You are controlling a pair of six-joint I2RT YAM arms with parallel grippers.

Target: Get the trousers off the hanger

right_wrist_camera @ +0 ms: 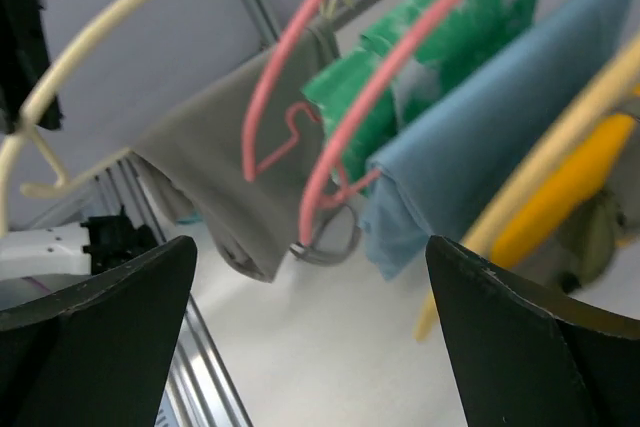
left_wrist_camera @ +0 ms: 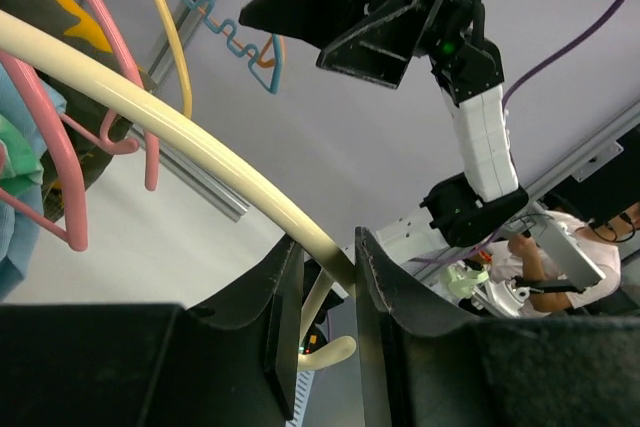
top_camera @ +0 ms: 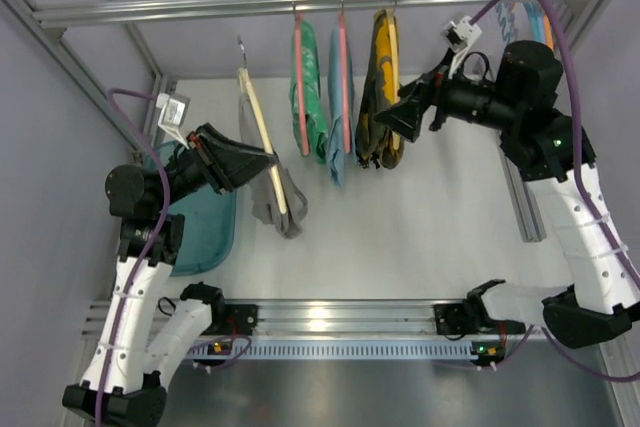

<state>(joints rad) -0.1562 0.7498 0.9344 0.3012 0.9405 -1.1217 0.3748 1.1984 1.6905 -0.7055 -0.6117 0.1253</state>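
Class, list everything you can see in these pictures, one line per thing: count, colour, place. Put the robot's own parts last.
rail: one, silver, overhead across the back
hanger: one, cream, left of the others, in the left gripper
trousers: one, grey, draped on the hanger
pink hangers: two, pink, on the rail, centre
green garment: one, green, on a pink hanger
blue garment: one, blue, right of the green garment
patterned garment: one, yellow and black, right of the blue garment
spare hangers: at least two, orange and blue, rail's far right
tray: one, teal, table's left edge
table: one, white
left gripper: one, black, shut on the hanger
right gripper: one, black, open, beside the patterned garment
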